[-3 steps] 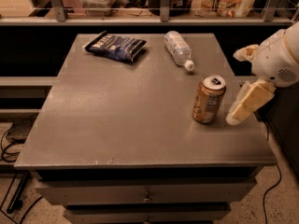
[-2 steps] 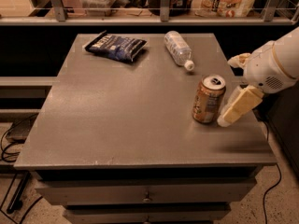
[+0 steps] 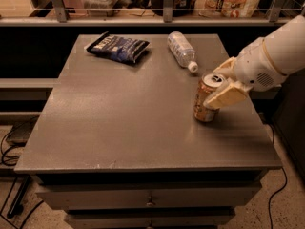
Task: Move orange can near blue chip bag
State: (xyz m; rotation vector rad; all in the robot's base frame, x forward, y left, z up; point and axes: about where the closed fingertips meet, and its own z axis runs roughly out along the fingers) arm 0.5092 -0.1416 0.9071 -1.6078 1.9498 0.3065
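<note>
- The orange can (image 3: 204, 109) stands on the grey tabletop (image 3: 128, 113) at about 3 o'clock, close to the right edge. Its silver pull-tab top faces up, and the body leans a little off vertical.
- The gripper (image 3: 213, 87) is at the can's upper half, having reached in from the 3 o'clock side on a white arm (image 3: 281, 51).
- Its jaws are apart and straddle the can. One tan finger crosses the near side of the can just under the rim and the other sits behind the rim on the far side (I cannot tell whether either pad actually presses on the metal).
- The can's base rests on the tabletop.
- The blue chip bag (image 3: 118, 47) lies flat at about 11 o'clock, near the far edge. It is crinkled, with white lettering and its black end pointing toward the far left corner.
- The bag and the can are well apart, with part of the tabletop's width between them.
- A clear plastic bottle (image 3: 181, 49) with a white cap lies on its side at about 1 o'clock. Its cap points toward the can (near it but not touching).
- From the can, the bottle lies toward 11 o'clock and the bag toward 10 o'clock, farther off.
- Under the tabletop there is a drawer front (image 3: 150, 199) with a small knob.
- Dark cables (image 3: 9, 151) trail on the floor at 9 o'clock.
</note>
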